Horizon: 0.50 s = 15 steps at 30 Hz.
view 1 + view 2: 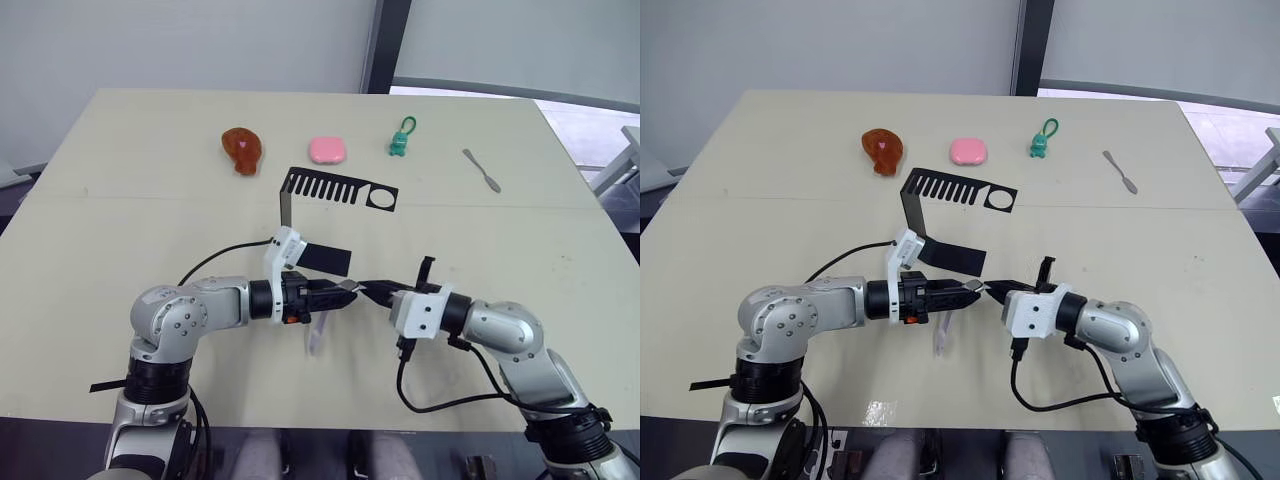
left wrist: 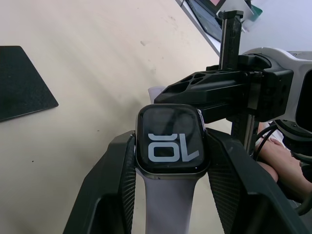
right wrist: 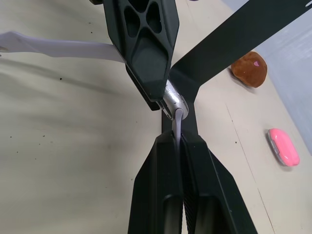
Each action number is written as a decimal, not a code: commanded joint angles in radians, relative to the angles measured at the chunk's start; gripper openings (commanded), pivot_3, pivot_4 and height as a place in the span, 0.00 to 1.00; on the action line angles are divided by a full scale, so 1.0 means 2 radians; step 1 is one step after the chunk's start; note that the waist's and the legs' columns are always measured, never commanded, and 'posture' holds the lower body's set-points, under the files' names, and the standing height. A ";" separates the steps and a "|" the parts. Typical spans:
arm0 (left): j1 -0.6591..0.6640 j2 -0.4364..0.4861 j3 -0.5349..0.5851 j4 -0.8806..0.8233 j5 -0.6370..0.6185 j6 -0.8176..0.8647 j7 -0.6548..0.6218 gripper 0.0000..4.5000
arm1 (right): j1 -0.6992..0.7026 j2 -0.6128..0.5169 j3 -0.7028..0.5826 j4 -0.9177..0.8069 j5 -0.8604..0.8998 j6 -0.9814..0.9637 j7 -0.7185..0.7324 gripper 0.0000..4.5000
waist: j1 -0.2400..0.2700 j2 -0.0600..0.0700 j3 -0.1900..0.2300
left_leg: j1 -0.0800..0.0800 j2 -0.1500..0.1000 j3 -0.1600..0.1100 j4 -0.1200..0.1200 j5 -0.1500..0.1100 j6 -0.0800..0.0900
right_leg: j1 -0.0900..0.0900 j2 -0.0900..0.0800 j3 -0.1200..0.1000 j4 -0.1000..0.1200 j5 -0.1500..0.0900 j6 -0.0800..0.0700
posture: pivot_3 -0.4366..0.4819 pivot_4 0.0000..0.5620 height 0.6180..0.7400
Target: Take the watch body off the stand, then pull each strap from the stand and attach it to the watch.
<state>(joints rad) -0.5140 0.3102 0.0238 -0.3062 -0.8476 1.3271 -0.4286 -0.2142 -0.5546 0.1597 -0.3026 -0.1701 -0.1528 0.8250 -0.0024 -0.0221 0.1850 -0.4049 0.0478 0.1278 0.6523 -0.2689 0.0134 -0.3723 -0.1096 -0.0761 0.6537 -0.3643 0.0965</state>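
The small rounded-square watch body with silver-grey rim and black screen [image 2: 170, 139] sits clamped between the fingers of my left hand [image 1: 343, 290], held above the near middle of the table. One pale lavender flexible strap [image 2: 168, 202] is already fitted to it and hangs down from the left hand. My right hand [image 3: 178, 127] has its fingers pressed together on the second pale strap [image 3: 179, 119], whose end touches the edge of the silver case.

Judgement: the step in hand is attaching the second strap. The next move calls for sliding that strap end squarely along the case slot while the left hand holds the body rigid; I cannot tell whether the strap is already seated.

The black bent sheet-metal stand with comb slots and ring hole [image 1: 335, 189] stands just beyond the hands, its slots bare. At the far side of the beige table [image 1: 120, 220] lie a brown rounded object [image 1: 242, 149], a pink rounded soap-like object [image 1: 327, 150], a small green charm [image 1: 400, 140] and a grey metal spatula-like tool [image 1: 482, 171]. A grey wall lies beyond.
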 commanded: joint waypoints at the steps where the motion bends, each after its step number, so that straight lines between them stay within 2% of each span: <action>1: -0.008 -0.020 -0.030 -0.021 -0.016 -0.002 -0.014 0.35 | -0.016 0.014 0.034 -0.025 0.016 -0.017 0.004 0.00 | 0.000 0.000 0.000 | 0.000 0.000 0.000 0.000 0.000 0.000 | 0.000 0.000 0.000 0.000 0.000 0.000 | 0.48 0.27 1.00; 15: -0.009 -0.021 -0.031 -0.021 -0.012 0.000 -0.015 0.35 | -0.017 0.013 0.037 -0.023 0.015 -0.018 0.003 0.00 | 0.000 0.000 0.000 | 0.000 0.000 0.000 0.000 0.000 0.000 | 0.000 0.000 0.000 0.000 0.000 0.000 | 0.48 0.27 1.00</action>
<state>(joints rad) -0.5141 0.3101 0.0224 -0.3061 -0.8364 1.3291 -0.4289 -0.2214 -0.5543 0.1695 -0.2906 -0.1704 -0.1522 0.8250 -0.0028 -0.0221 0.1850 -0.4049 0.0478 0.1278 0.6522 -0.2689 0.0134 -0.3723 -0.1097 -0.0760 0.6537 -0.3643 0.0965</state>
